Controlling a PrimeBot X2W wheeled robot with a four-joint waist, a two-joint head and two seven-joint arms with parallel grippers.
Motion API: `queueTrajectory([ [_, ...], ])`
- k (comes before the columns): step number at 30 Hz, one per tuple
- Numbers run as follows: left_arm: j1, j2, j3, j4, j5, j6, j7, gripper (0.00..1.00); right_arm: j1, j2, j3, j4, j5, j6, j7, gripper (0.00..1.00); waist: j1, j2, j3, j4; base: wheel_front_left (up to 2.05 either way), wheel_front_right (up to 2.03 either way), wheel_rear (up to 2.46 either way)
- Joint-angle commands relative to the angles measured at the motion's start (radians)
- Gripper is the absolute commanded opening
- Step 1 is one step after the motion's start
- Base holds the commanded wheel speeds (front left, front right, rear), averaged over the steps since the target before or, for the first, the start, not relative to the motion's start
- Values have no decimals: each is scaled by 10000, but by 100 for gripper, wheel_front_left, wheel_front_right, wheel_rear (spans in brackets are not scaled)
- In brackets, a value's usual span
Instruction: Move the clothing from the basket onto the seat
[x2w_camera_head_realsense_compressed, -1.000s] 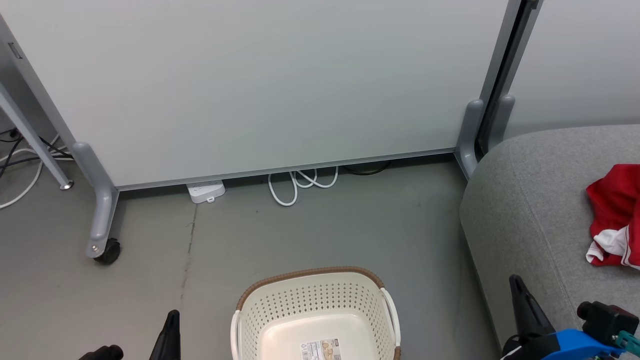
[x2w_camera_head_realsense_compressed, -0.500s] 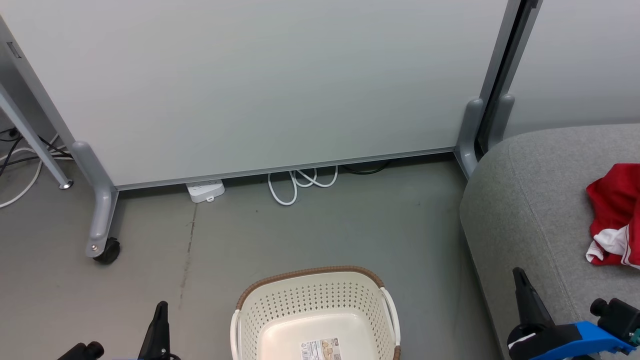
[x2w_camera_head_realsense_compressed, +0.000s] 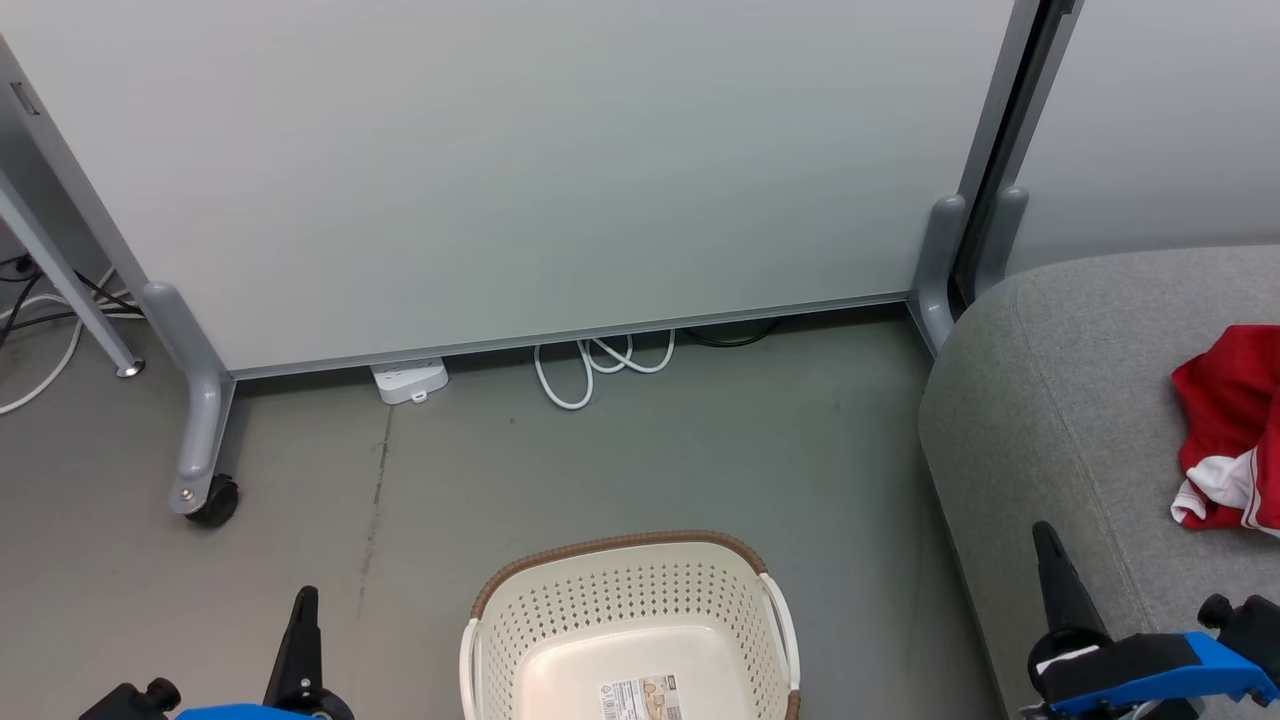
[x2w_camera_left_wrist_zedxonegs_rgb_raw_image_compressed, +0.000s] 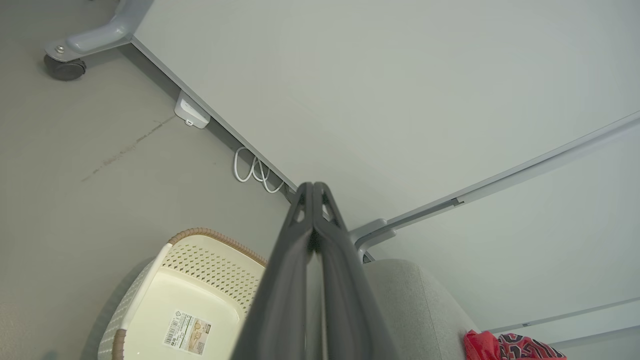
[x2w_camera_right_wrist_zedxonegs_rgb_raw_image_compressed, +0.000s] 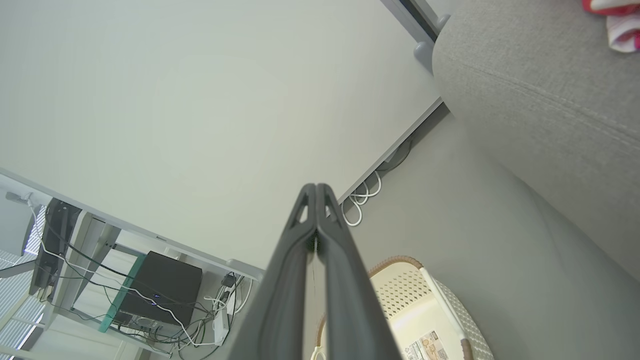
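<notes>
The cream basket (x2w_camera_head_realsense_compressed: 628, 600) with a brown rim stands on the floor at the bottom centre, nothing inside but the label on its bottom (x2w_camera_left_wrist_zedxonegs_rgb_raw_image_compressed: 187, 327). Red clothing (x2w_camera_head_realsense_compressed: 1228, 430) with white trim lies on the grey seat (x2w_camera_head_realsense_compressed: 1060, 400) at the right edge. In the left wrist view a red garment with black lettering (x2w_camera_left_wrist_zedxonegs_rgb_raw_image_compressed: 515, 346) lies on the seat. My left gripper (x2w_camera_head_realsense_compressed: 303, 605) is shut and holds nothing, left of the basket. My right gripper (x2w_camera_head_realsense_compressed: 1050, 545) is shut too, beside the seat's front corner. Both fingertip pairs meet in the wrist views (x2w_camera_left_wrist_zedxonegs_rgb_raw_image_compressed: 313, 187) (x2w_camera_right_wrist_zedxonegs_rgb_raw_image_compressed: 316, 188).
A white partition panel (x2w_camera_head_realsense_compressed: 520, 170) on wheeled grey feet (x2w_camera_head_realsense_compressed: 205, 495) stands behind the basket. A white power strip (x2w_camera_head_realsense_compressed: 410, 381) and coiled cable (x2w_camera_head_realsense_compressed: 600, 365) lie under it. Desk legs and cables sit at the far left (x2w_camera_head_realsense_compressed: 60, 320).
Both grippers have risen slightly in the head view, the left one drifting left. The basket and clothing have stayed put.
</notes>
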Motion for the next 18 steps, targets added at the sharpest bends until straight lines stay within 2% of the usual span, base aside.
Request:
queueTrajectory([
  [1, -295, 55, 117, -174, -256, -27, 86, 0, -313, -10, -43, -57, 339, -1, 47, 0, -1, 0, 2, -1, 0, 0, 0],
  [18, -419, 32, 421, -422, -1944, -36, 572, 0, -537, -7, -124, 110, 2379, -1, 245, 0, -1, 0, 27, -17, 0, 0, 0],
])
